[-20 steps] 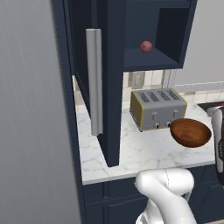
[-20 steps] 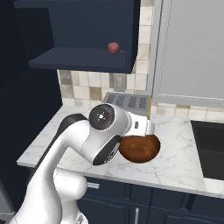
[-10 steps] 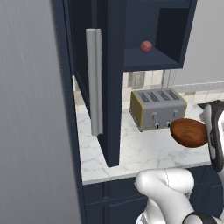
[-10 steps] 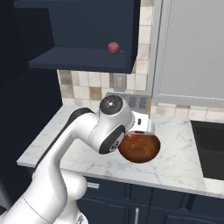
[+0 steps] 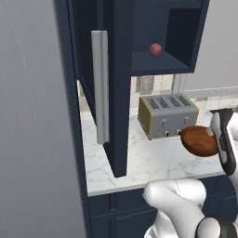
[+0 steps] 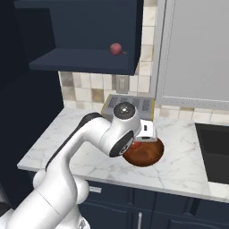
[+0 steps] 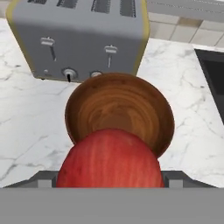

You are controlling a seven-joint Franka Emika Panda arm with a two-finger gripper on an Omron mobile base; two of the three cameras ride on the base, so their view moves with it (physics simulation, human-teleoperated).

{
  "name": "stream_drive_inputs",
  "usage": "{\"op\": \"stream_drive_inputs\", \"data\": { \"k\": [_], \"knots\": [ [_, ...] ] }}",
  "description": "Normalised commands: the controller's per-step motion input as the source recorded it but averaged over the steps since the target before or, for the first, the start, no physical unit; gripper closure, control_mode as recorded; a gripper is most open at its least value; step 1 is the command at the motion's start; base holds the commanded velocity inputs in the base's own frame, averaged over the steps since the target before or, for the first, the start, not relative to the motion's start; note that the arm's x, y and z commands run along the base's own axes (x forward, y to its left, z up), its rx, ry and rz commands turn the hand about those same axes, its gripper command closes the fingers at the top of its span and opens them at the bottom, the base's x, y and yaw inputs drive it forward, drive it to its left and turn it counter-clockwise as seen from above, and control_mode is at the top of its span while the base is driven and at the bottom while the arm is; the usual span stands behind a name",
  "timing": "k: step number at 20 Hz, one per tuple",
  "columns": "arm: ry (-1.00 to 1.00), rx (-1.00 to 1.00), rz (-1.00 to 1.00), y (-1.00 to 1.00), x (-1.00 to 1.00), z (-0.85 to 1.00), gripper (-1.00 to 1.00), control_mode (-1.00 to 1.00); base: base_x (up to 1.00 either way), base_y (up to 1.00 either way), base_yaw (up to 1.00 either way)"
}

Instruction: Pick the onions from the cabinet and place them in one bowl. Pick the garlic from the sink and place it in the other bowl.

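1. Above the round reddish-brown wooden bowl point(image 7: 120, 111) on the marble table point(image 7: 30, 127): fingers point(image 6: 136, 144) clamped on a bright red apple point(image 7: 109, 159).
2. Duller pinkish onion point(image 5: 155, 49) sits on the navy cabinet point(image 5: 186, 32) shelf.
3. Bowl just near of the grey toaster point(image 7: 78, 37).

You will find no legible text, label, brand, number or sign here. The toaster point(image 7: 78, 37) has plain levers and a knob on its front, with nothing printed that you can read. The bowl point(image 7: 119, 114), the cabinet point(image 5: 139, 42) and the counter point(image 6: 179, 165) are likewise unmarked.
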Motion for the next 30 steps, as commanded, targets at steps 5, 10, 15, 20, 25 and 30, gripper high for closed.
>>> {"op": "stream_drive_inputs", "data": {
  "k": [5, 10, 15, 20, 25, 30],
  "knots": [
    [0.06, 0.0, 0.11, -0.02, 0.38, -0.28, 1.0, -1.0, 0.0, 0.0, 0.0],
    [0.0, 0.0, 0.03, -0.17, 0.38, -0.18, 1.0, -1.0, 0.0, 0.0, 0.0],
    [-0.01, -0.01, 0.01, -0.02, 0.41, -0.36, 1.0, -1.0, 0.0, 0.0, 0.0],
    [0.0, -0.01, 0.03, -0.12, 0.43, -0.41, 1.0, -1.0, 0.0, 0.0, 0.0],
    [0.03, 0.0, 0.03, -0.18, 0.3, -0.41, 1.0, -1.0, 0.0, 0.0, 0.0],
    [0.06, 0.0, 0.01, -0.16, 0.2, -0.37, 1.0, -1.0, 0.0, 0.0, 0.0]
  ]
}}
